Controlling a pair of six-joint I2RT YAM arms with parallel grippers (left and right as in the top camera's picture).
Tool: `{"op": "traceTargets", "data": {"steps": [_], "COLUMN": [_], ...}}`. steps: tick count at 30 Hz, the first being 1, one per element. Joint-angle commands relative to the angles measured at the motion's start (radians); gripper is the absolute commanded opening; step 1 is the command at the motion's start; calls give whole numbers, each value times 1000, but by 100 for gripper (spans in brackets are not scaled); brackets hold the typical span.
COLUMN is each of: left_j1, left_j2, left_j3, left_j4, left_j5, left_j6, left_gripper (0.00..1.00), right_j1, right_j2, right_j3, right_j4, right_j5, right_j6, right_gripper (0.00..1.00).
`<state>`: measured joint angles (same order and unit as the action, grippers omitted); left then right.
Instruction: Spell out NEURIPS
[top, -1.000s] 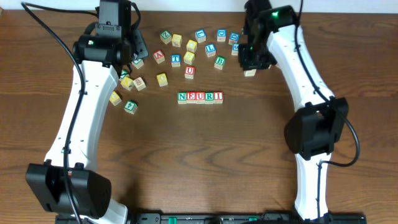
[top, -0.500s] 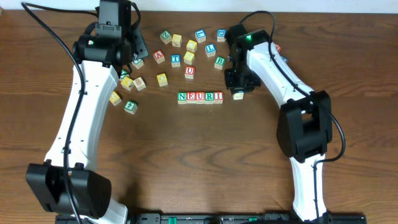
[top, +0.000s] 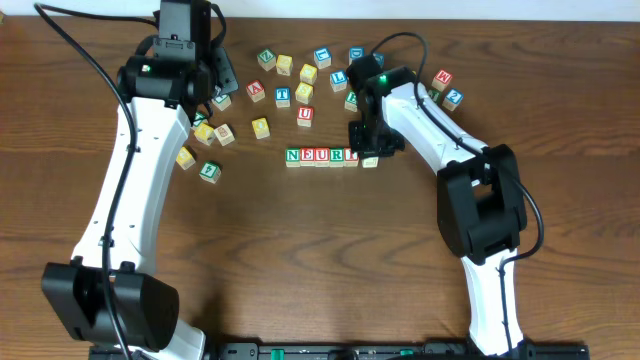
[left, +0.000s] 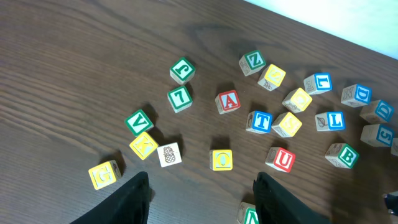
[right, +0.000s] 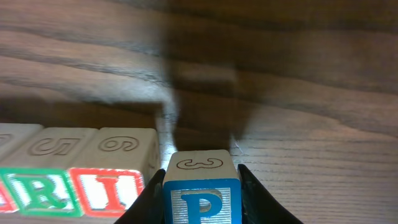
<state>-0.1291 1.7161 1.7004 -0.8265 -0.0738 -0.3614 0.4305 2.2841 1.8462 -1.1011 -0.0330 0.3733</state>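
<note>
The surface is a dark-stained wooden table (top: 300, 250), with a pale strip along its far edge. At mid-table stands a straight row of five cubes (top: 322, 155) whose top faces read N, E, U, R, I from left to right, each cube touching the next. The right gripper (top: 369, 152) sits at the right-hand end of this row. The right wrist view shows its fingers (right: 154, 196) closed against both sides of the P cube (right: 201, 190), a blue-bordered cube with a 3 on a side face. This cube is just beside the I cube (right: 109, 191), at the row's right end. Whether the two touch, and whether the P cube rests on the wood, cannot be told. The left gripper (left: 200, 186) hangs over the far-left part of the table with its jaws spread wide and nothing between them. Below it lies a loose scatter of cubes, among them a red A (left: 228, 101), a blue T (left: 258, 122), a red U (left: 281, 159), a blue L (left: 329, 121), a green B (left: 341, 155) and several yellow-faced cubes (left: 222, 160). All are apart from the row.
</note>
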Motion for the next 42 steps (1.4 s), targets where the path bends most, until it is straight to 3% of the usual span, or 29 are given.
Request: {"op": "traceTargets", "data": {"steps": [1, 15, 35, 38, 42], "left_j1": [2, 2, 2, 2, 2], "left_j2": [8, 8, 8, 8, 8], "left_j3": [5, 5, 5, 5, 5], "left_j4": [1, 1, 1, 1, 1], "left_j5": [2, 2, 2, 2, 2], "left_j6": [13, 13, 13, 13, 13], "left_gripper": [53, 53, 53, 53, 53], "right_j1": [6, 5, -8, -15, -26], "right_j2": [9, 9, -49, -86, -104], "right_j3": [-8, -8, 77, 77, 77], "right_j4": [10, 42, 4, -3, -18], "right_j5": [5, 53, -14, -13, -11], "right_j6": [24, 38, 17, 14, 14], "right_gripper": [24, 30, 28, 34, 35]}}
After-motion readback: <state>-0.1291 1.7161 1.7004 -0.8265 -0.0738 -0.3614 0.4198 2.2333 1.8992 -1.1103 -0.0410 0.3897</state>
